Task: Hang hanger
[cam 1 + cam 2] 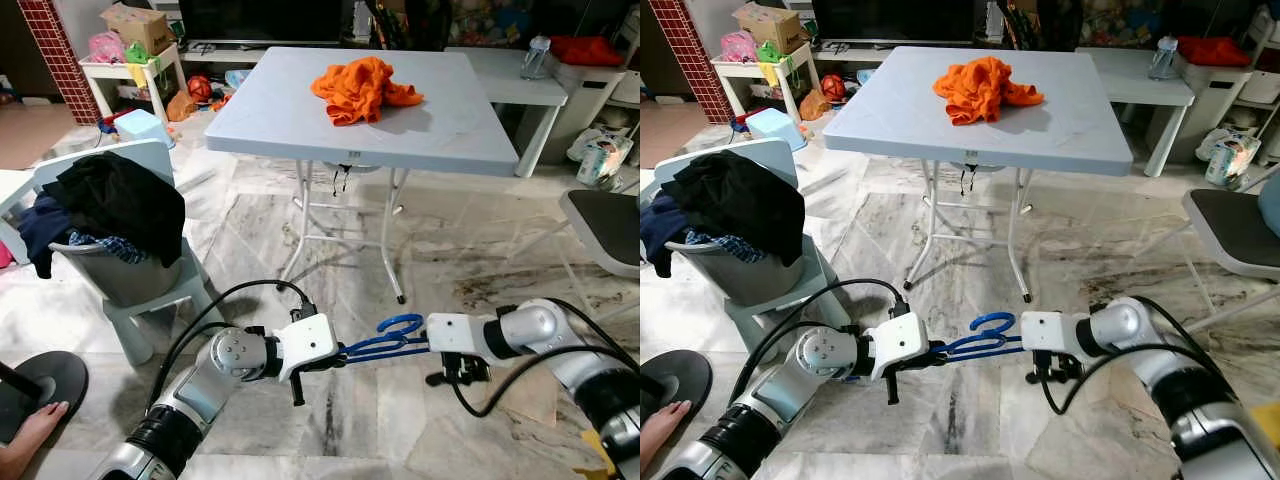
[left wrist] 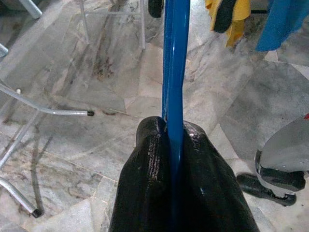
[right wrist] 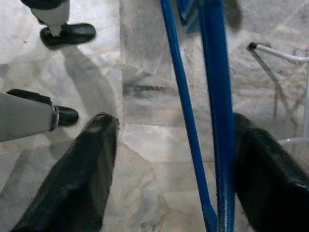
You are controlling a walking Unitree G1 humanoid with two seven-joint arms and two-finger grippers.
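In front of the folding table point(image 1: 300, 120), my left gripper point(image 2: 175, 140) clamped the blue hanger point(image 1: 385, 342); right gripper point(image 3: 169, 159) gaped around it — a premature release risked dropping it.

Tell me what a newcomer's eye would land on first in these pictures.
First, the blue hanger held high over the marble floor between the two arms: the left tool is clamped on it, while the right tool stands open around its bars. Next, the orange cloth heaped on the grey folding table ahead. Then the basket on the left, piled with dark clothes.
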